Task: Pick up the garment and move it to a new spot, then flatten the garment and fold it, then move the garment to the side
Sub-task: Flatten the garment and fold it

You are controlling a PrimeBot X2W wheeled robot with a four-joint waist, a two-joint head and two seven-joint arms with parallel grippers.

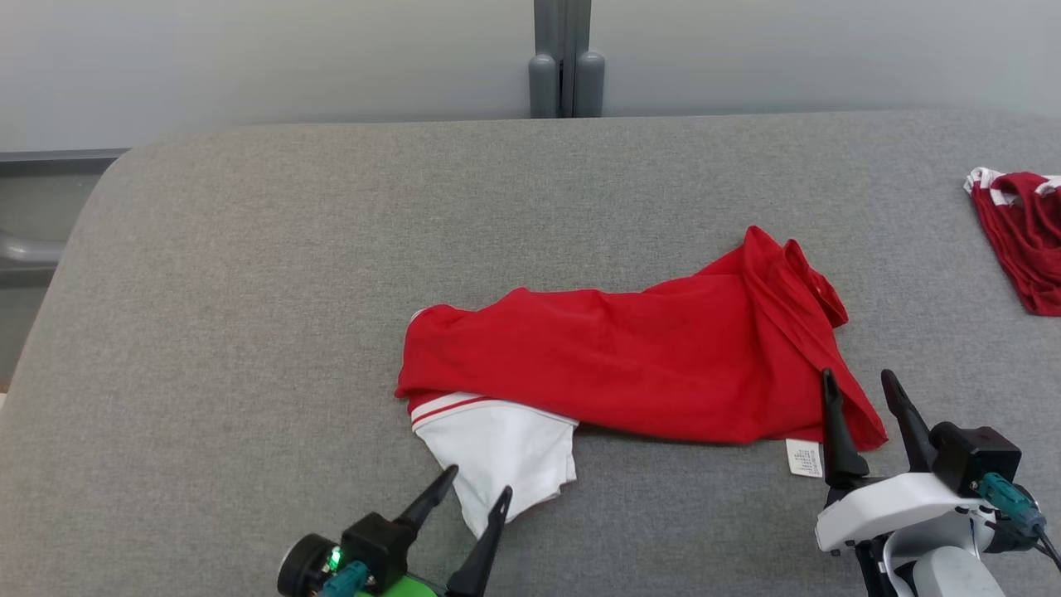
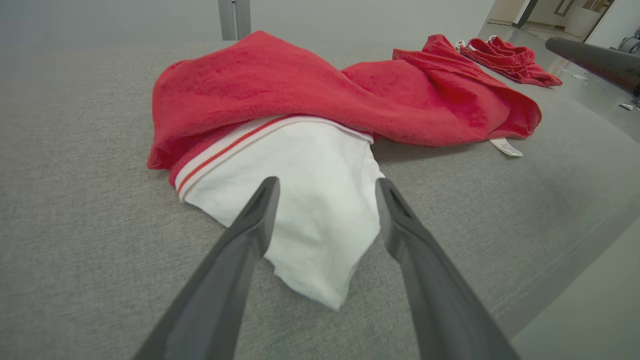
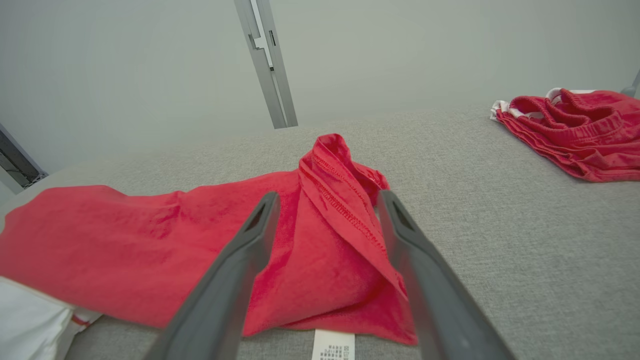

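The garment (image 1: 630,356) is a red shirt with a white sleeve (image 1: 497,448) trimmed in red and white, lying rumpled across the middle of the grey padded table (image 1: 249,274). My left gripper (image 1: 481,481) is open just before the sleeve's lower tip; in the left wrist view the white sleeve (image 2: 310,200) lies between and beyond its fingers, not gripped. My right gripper (image 1: 858,385) is open over the garment's right corner, beside a white care label (image 1: 804,458). The right wrist view shows the bunched red corner (image 3: 330,235) between its spread fingers.
A second red garment (image 1: 1024,232) with white trim lies at the table's far right edge. A grey post (image 1: 566,58) stands behind the table against the pale wall. Bare grey surface stretches to the left and back of the shirt.
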